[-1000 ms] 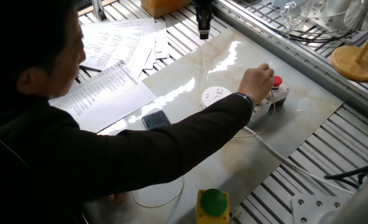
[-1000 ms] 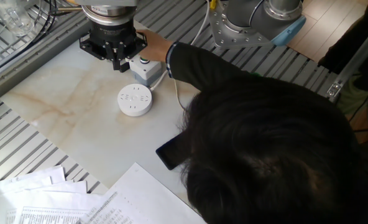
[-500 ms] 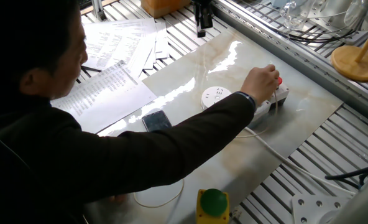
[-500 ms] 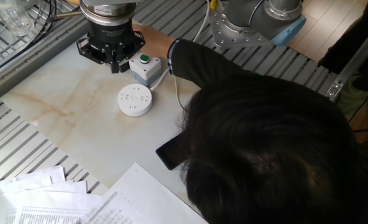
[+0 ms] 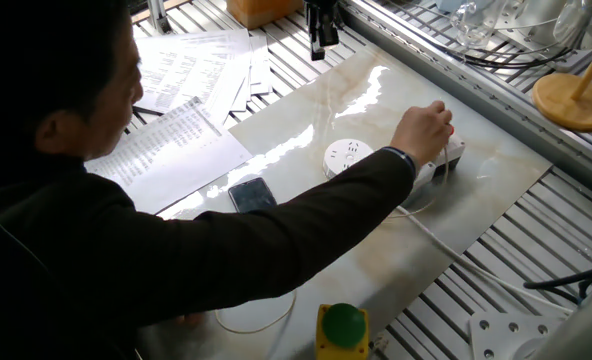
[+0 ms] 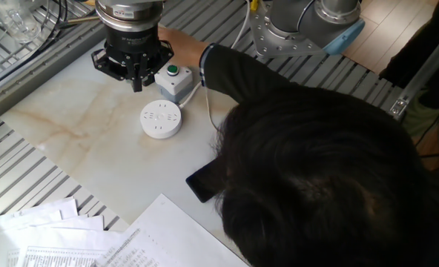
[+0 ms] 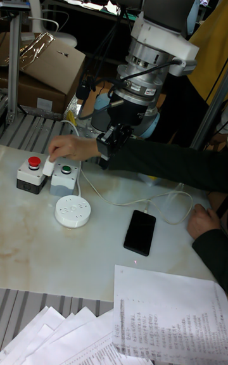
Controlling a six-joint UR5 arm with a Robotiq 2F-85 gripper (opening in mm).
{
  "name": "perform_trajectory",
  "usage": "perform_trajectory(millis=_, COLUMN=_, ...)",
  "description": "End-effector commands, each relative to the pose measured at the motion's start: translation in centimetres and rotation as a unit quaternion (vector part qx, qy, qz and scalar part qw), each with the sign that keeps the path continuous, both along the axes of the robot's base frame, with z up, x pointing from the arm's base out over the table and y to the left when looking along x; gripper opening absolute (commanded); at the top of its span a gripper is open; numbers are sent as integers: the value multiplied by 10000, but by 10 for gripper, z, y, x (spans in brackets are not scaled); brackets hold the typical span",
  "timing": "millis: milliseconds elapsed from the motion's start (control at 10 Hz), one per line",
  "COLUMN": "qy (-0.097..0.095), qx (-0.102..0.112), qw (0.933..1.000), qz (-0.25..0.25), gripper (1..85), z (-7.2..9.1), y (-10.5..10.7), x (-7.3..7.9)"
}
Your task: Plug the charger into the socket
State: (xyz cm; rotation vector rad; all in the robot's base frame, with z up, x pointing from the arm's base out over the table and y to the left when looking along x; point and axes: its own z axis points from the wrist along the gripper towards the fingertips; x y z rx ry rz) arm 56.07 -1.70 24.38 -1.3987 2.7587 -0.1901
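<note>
A person's hand (image 7: 71,147) holds the small white charger (image 7: 48,167) down between the two grey button boxes. Its thin white cable (image 7: 113,202) runs to the black phone (image 7: 140,232). The round white socket (image 7: 72,211) lies on the marble board just in front of the boxes, also seen as the socket (image 5: 348,153) and the socket (image 6: 161,119). My gripper (image 6: 137,80) hangs above the board beside the green-button box (image 6: 174,78), behind the socket, with nothing in it. The gripper partly hides the person's arm. Its fingers are closed.
A person leans over the table with an arm (image 5: 306,215) stretched across the board and the other hand (image 7: 201,220) near the phone. Printed papers (image 5: 176,140) lie at the board's edge. A yellow box with a green button (image 5: 341,327) stands at the near edge.
The hand has slid off the green-button box toward the red one, uncovering the green button. My gripper has drifted slightly away from the hand, toward the board's far edge.
</note>
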Motion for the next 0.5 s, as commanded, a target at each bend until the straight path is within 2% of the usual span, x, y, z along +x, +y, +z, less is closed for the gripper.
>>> perform_trajectory(millis=0, qy=-139, qx=-36, qw=9993, qz=-348, gripper=10, z=2, y=-4, x=5)
perform_trajectory(millis=200, qy=-297, qx=347, qw=9940, qz=-993, gripper=10, z=2, y=11, x=12)
perform_trajectory(millis=300, qy=-391, qx=269, qw=9930, qz=-1081, gripper=10, z=3, y=6, x=16)
perform_trajectory(millis=400, qy=-421, qx=308, qw=9923, qz=-1125, gripper=10, z=3, y=8, x=17)
